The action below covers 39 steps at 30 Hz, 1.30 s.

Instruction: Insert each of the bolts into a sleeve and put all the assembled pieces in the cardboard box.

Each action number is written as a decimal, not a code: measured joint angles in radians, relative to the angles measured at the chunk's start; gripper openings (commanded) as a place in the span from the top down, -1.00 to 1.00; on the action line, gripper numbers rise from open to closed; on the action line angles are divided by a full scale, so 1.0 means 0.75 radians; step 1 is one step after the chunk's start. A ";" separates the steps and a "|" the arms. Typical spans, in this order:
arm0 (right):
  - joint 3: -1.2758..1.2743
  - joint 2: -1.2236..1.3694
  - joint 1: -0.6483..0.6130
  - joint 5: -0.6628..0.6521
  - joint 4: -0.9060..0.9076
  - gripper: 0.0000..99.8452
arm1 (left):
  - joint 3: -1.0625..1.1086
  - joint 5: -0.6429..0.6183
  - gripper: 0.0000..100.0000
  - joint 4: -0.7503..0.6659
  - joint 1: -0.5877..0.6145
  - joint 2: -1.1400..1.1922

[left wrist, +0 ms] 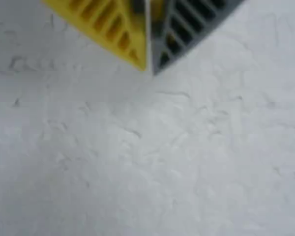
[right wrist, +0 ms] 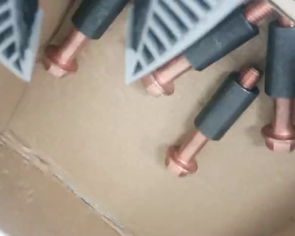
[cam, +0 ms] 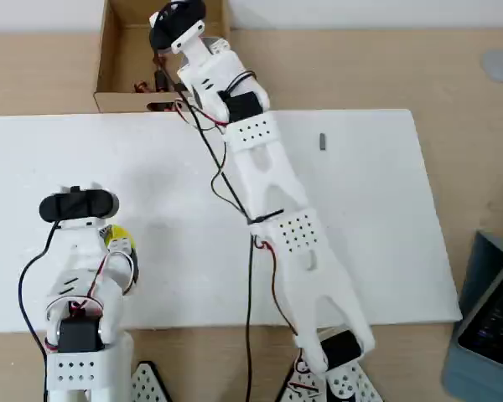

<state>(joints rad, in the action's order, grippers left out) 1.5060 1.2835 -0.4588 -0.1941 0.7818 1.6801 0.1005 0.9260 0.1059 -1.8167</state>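
**Four in, one straggler outstanding**

The flat white foam board (cam: 360, 251) lies directly under the left gripper (left wrist: 148, 66), whose yellow and grey fingers are pressed together with nothing between them. The open-topped brown cardboard box (cam: 103, 67) sits beneath the right gripper (right wrist: 81, 73), which reaches down inside it with its grey ribbed fingers spread wide.

Four assembled pieces (right wrist: 226, 110), each a copper-coloured flanged bolt pushed through a black cylindrical sleeve, lie on the box floor. One lies between the spread fingers, not clamped, and the others are just beside them. A small dark piece (cam: 323, 141) rests on the board, well apart from both grippers. It is too small to tell whether it is a sleeve or a bolt.

These look like stiff, dense, smooth parts that will roll readily. They are probably best gripped across the middle of the sleeve and kept level so the bolt cannot slide out.
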 measured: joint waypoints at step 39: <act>0.014 -1.090 0.160 0.305 1.313 0.98 | 0.000 0.000 0.99 0.000 0.000 0.000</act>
<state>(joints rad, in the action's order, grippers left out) 1.5167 0.4657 -0.3391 0.0345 1.7668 1.6801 0.1005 0.9260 0.1059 -1.8167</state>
